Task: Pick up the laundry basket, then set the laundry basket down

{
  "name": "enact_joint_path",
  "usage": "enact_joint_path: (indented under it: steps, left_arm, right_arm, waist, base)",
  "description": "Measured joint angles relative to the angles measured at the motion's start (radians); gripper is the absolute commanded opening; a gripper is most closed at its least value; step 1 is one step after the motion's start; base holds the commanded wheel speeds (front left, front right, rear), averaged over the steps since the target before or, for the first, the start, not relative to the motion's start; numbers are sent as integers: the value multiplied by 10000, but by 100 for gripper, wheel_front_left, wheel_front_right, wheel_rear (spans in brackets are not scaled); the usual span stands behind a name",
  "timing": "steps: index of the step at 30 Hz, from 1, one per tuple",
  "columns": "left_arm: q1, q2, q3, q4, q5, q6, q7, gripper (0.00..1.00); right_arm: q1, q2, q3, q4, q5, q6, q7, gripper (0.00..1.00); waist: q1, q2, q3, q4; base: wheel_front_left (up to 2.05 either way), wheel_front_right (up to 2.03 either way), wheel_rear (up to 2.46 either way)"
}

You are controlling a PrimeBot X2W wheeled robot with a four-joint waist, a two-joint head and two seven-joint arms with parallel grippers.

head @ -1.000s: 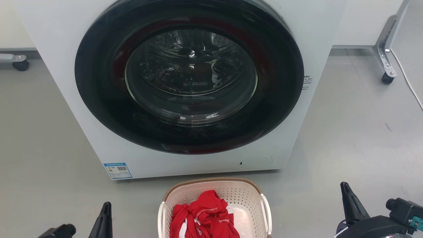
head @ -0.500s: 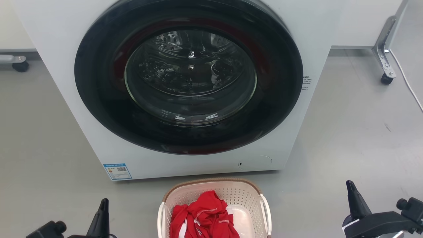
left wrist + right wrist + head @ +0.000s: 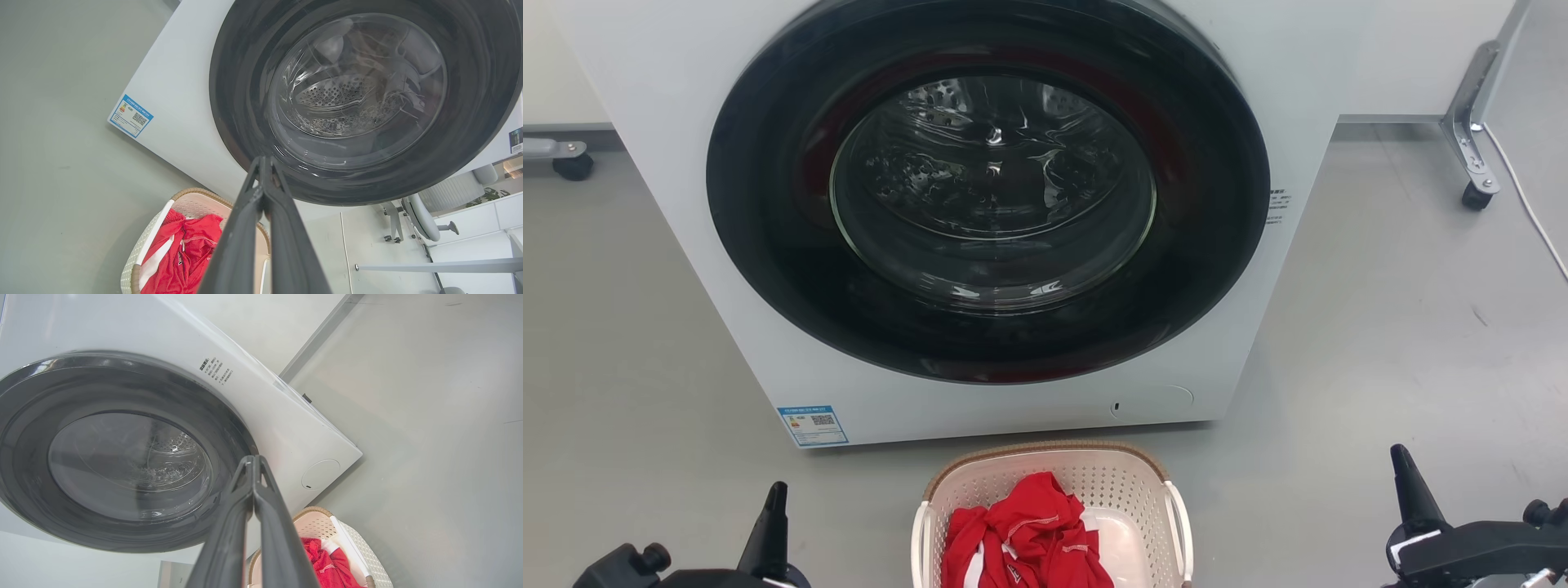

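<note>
You have the laundry basket (image 3: 1123,482) on the grey floor (image 3: 1380,327), low in the middle of the head view, just in front of the white washing machine (image 3: 727,327) and near it without touching. It sits upright, mouth up. Its rounded far end with the brown rim faces the machine's round dark door (image 3: 992,188), and one white handle lies on your left and the other on your right. The near part runs off the bottom edge, so you cannot judge its full length there. In the left wrist view the basket (image 3: 153,237) seems to stretch away from the machine toward you, which hints that the long axis runs front to back, but that is not certain. A crumpled red garment (image 3: 1025,535) with white trim lies inside, heaped toward the left half and leaving pale floor of the basket bare on the right. Your left hand (image 3: 772,510) hangs over the floor well to the left of the basket; its own camera shows the left hand (image 3: 263,161) closed, the two dark fingers pressed tip to tip and gripping nothing. Your right hand (image 3: 1405,474) hovers farther out on the right, well apart from the basket, and the right hand (image 3: 253,459) is likewise closed and empty, fingers pointing toward the machine's front.
</note>
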Motion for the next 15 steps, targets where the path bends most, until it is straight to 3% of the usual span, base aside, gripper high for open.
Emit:
enact_joint_path:
  steps: [15]
  left_arm:
    - [-350,-251,435,401,-1910,-378,360,0]
  right_arm:
    - [-145,364,-732,290,1802,378,410,0]
  waist:
    - [0,0,-30,-19]
  base:
    - [0,0,0]
